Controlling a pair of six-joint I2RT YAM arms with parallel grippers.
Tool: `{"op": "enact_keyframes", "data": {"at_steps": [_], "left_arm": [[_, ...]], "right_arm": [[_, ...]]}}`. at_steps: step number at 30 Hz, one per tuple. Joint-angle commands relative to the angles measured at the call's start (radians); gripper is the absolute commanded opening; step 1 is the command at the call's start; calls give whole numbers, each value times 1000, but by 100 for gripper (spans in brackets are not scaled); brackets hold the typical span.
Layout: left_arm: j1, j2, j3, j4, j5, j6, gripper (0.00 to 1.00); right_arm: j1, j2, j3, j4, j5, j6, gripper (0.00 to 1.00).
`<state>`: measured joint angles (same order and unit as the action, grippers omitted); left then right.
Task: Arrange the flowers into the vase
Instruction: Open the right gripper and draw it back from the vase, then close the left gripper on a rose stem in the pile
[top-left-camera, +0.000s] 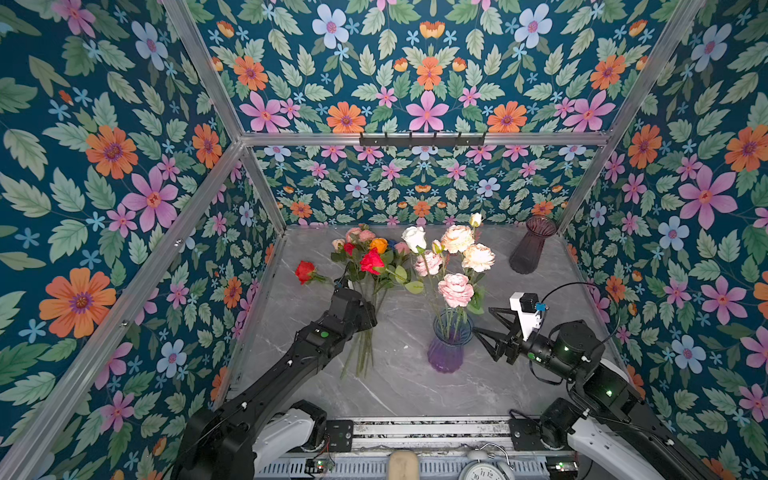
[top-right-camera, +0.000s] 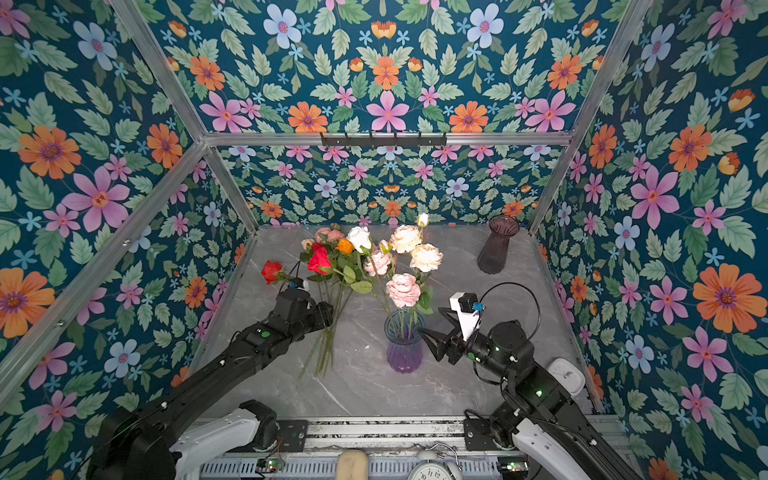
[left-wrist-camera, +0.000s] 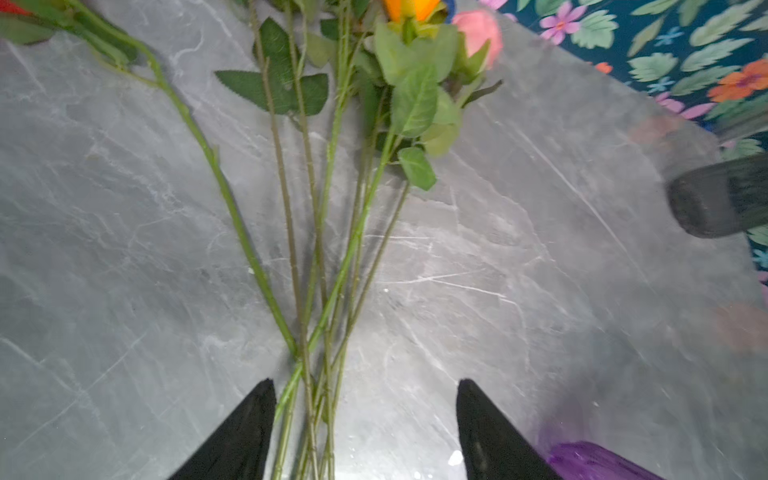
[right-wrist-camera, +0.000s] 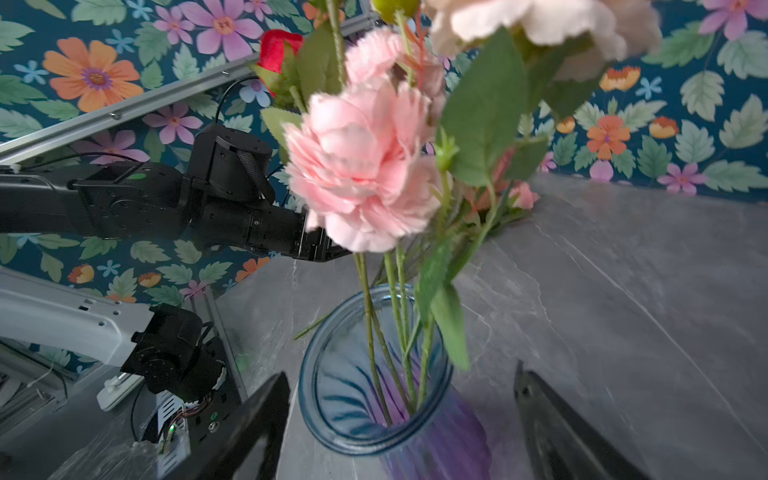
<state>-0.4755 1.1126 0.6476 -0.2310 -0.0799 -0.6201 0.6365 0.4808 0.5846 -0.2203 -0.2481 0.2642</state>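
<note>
About half done: pink, peach and white blooms (top-left-camera: 456, 289) standing in the clear blue-and-purple ribbed glass vase (top-left-camera: 445, 357) at lower middle in both top views, a bunch of red, orange and pink long-stemmed roses (top-left-camera: 371, 262) lying flat on the grey marble table (top-left-camera: 415, 395) just left of it, one red rose (top-left-camera: 305, 272) further left. Left gripper (left-wrist-camera: 365, 380) jaws apart around the crossed green stems (left-wrist-camera: 303, 361), right gripper (top-left-camera: 482, 319) jaws wide apart beside the vase rim, both holding nothing. Dark smoky glass vase (top-left-camera: 532, 245) far off at upper right; tangled stems and leaves likely hard to pull apart.

- Two ribbed glass vases (top-left-camera: 445, 353): one blue-purple, one smoky dark (top-left-camera: 530, 253)
- Four pale peony-like blooms (top-left-camera: 456, 289), pink and peach
- One white rose (top-left-camera: 414, 238)
- One orange rose (top-left-camera: 378, 244)
- Two black robot arms (top-left-camera: 316, 345)
</note>
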Motion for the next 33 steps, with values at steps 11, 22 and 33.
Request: {"op": "enact_keyframes", "data": {"at_steps": [11,22,33], "left_arm": [[231,462,217,169,124,80,41],[254,705,407,163,117,103,39],[293,796,491,125,79,108,18]], "right_arm": [[1,-130,8,-286,14,125,87],[1,-170,21,-324,24,106,89],[1,-187,21,-327,32,105,89]]}}
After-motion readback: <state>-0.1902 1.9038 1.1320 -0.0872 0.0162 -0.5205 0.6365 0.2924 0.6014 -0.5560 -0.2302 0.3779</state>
